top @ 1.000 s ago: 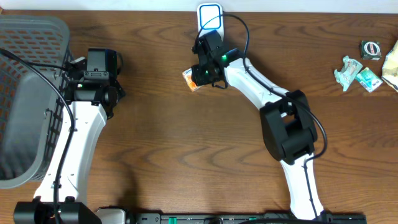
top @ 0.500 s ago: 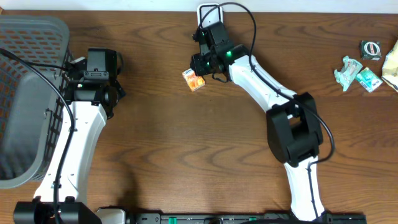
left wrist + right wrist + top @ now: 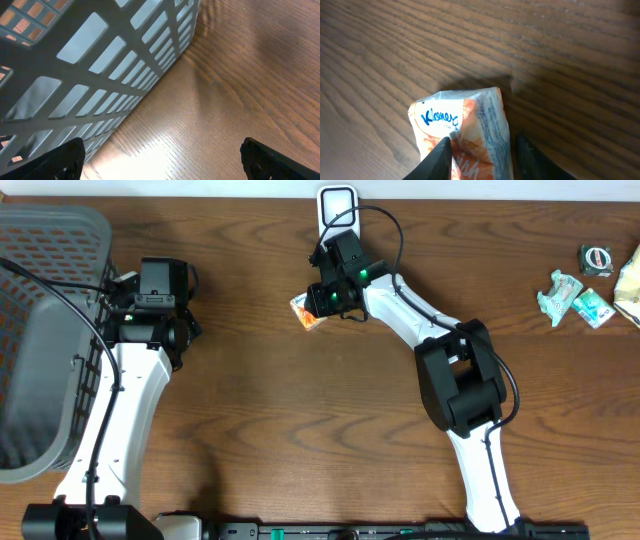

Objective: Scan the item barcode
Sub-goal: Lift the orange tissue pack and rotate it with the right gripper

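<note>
Right pincer (image 3: 484, 152): partly closed, with one finger over the tissue pack (image 3: 462, 127) and the other beside it. The pack is not yet gripped; the far end, printed with a blue Kleenex logo on white above an orange panel, projects forward beyond the fingertips. A dark shadow lies on the desk (image 3: 560, 45) just behind the pack. Whether the pack touches the desk surface cannot be determined.

Overhead view: the right pincer (image 3: 322, 301) sits at the far centre of the desk (image 3: 300, 410), with the tissue pack (image 3: 306, 310) protruding toward the robot's left. A white device (image 3: 338, 200) with rounded corners stands at the far desk edge, just beyond the right wrist. No barcode is visible on the pack in either view.

Left pincer (image 3: 162, 162): jaws fully spread and holding nothing; only the two dark fingertips show at the lower corners of the wrist view. It hangs just beside the slotted wall of a grey basket (image 3: 100, 65), above bare wood.

The basket (image 3: 50, 240) occupies the desk's left edge. Several small packets (image 3: 575, 298) lie at the far right, well apart from both arms
</note>
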Available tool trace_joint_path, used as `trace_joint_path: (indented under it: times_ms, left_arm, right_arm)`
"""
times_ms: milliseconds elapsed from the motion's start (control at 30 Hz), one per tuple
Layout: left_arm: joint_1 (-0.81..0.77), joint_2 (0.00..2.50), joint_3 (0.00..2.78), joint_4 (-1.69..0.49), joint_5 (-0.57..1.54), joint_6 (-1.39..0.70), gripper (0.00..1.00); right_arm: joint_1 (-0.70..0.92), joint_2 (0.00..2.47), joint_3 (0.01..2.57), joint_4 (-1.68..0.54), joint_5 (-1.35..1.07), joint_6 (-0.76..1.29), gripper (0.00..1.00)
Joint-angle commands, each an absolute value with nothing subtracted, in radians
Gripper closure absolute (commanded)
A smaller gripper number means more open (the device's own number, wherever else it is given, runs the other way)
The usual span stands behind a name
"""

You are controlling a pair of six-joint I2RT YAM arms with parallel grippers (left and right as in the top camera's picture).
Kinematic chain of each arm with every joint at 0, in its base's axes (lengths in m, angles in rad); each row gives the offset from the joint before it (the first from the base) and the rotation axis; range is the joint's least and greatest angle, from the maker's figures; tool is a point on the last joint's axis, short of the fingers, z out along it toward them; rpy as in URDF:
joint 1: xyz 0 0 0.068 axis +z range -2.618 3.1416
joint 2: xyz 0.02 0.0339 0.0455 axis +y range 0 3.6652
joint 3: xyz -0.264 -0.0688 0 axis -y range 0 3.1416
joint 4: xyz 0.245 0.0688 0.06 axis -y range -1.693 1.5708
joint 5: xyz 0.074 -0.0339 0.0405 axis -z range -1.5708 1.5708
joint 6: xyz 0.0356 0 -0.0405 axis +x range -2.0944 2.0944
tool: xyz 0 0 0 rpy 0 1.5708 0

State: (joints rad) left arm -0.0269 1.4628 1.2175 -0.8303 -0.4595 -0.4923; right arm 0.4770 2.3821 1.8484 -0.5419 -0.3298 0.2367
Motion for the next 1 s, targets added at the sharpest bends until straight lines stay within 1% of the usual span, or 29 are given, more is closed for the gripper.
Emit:
trace_joint_path:
  times_ms: [0,100,167,200,233,267,400,467,533,667,700,733,767,800,967]
  left_arm:
    - [-0.023,1.467,1.215,-0.833,-0.483,-0.479,0.02]
    - [-0.023,1.467,1.215,-0.833,-0.483,-0.479,0.02]
    - [-0.023,1.467,1.215,-0.833,-0.483,-0.479,0.02]
    - [-0.023,1.467,1.215,-0.833,-0.483,-0.479,0.02]
    - [-0.023,1.467,1.215,-0.833,-0.483,-0.479,0.02]
    - [-0.023,1.467,1.215,-0.833,-0.483,-0.479,0.02]
    - [-0.023,1.467,1.215,-0.833,-0.483,-0.479,0.02]
    - [-0.023,1.467,1.215,-0.833,-0.483,-0.479,0.02]
    - [-0.023,1.467,1.215,-0.833,-0.483,-0.479,0.02]
    - [-0.023,1.467,1.215,-0.833,-0.483,-0.479,0.02]
    - [-0.023,1.467,1.215,-0.833,-0.483,-0.479,0.02]
    - [-0.023,1.467,1.215,-0.833,-0.483,-0.479,0.02]
    - [-0.023,1.467,1.215,-0.833,-0.483,-0.479,0.02]
    - [-0.023,1.467,1.215,-0.833,-0.483,-0.479,0.02]
    - [-0.023,1.467,1.215,-0.833,-0.483,-0.479,0.02]
  right_arm:
    - [0.476,2.405,1.847,-0.554,-0.371,0.231,0.69]
    - [0.472,2.405,1.847,-0.554,-0.445,0.231,0.70]
    - [0.471,2.405,1.847,-0.562,-0.486,0.231,0.67]
    - [0.470,2.405,1.847,-0.574,-0.499,0.231,0.60]
    - [0.470,2.405,1.847,-0.585,-0.501,0.231,0.48]
    - [0.470,2.405,1.847,-0.597,-0.499,0.231,0.30]
    - [0.471,2.408,1.847,-0.619,-0.456,0.231,0.29]
    - [0.471,2.408,1.847,-0.624,-0.443,0.231,0.36]
    - [0.471,2.408,1.847,-0.625,-0.443,0.231,0.51]
    - [0.471,2.408,1.847,-0.625,-0.443,0.231,0.69]
    - [0.471,2.408,1.847,-0.625,-0.443,0.231,0.76]
    - [0.471,2.408,1.847,-0.628,-0.444,0.231,0.89]
    - [0.471,2.408,1.847,-0.632,-0.444,0.231,0.97]
    - [0.471,2.407,1.847,-0.633,-0.451,0.231,0.99]
    - [0.444,2.376,1.848,-0.607,-0.614,0.231,0.99]
